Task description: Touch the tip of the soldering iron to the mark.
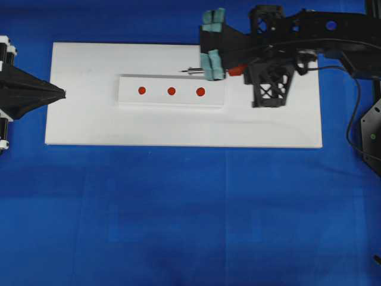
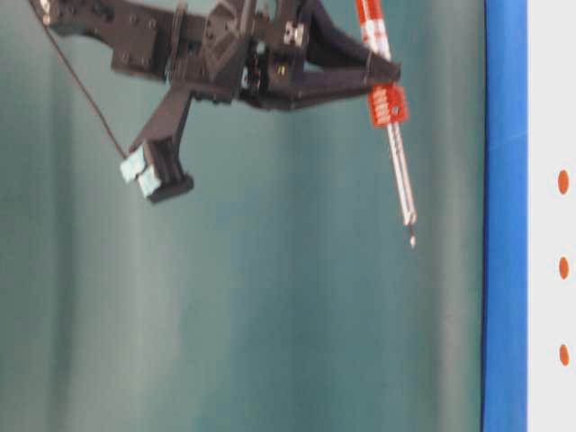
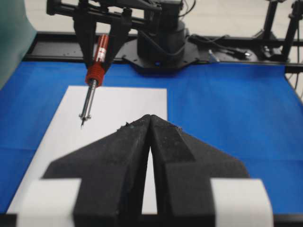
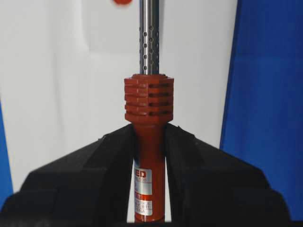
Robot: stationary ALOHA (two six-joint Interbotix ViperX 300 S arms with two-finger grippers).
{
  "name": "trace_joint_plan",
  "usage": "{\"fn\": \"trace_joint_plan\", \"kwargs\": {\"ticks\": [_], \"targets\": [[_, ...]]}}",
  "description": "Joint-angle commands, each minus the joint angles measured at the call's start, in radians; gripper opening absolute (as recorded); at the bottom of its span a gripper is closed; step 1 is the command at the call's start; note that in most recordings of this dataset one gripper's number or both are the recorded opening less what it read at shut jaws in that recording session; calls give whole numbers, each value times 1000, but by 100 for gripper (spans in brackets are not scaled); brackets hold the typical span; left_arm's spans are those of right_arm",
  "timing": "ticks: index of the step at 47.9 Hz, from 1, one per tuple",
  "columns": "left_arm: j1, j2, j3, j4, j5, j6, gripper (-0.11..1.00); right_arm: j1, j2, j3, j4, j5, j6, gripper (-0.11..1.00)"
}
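Observation:
My right gripper (image 4: 149,137) is shut on the red-orange handle of the soldering iron (image 4: 149,101). The silver shaft (image 1: 196,70) points left, and the tip (image 1: 183,71) hangs in the air over the back edge of a raised white strip (image 1: 128,83). That strip carries three red marks (image 1: 200,92), (image 1: 171,91), (image 1: 141,90). From table level the tip (image 2: 412,241) is well off the board, tilted down toward the marks (image 2: 562,182). My left gripper (image 1: 59,93) is shut and empty at the board's left edge, and its wrist view shows the iron (image 3: 94,75) ahead.
A white board (image 1: 178,128) lies on the blue cloth (image 1: 178,226). The iron's black cord (image 1: 355,113) trails down at the right. Teal pads (image 1: 213,65) on the right arm's frame sit beside the shaft.

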Motion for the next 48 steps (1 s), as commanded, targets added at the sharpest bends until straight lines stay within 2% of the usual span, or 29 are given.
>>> {"fn": "trace_joint_plan", "kwargs": {"ticks": [1,9,27,48], "targets": [[2,3,-14,2,-14,-2,0,0,-55,17,-2,-2,3,7],[2,3,-14,2,-17,-2,0,-5,-83,51,2,0,6,7],[0,3,-12,2,-18,-2,0,-5,-83,51,2,-3,5,7],[2,3,-12,2,-17,-2,0,-8,6,77,2,-26,5,6]]}}
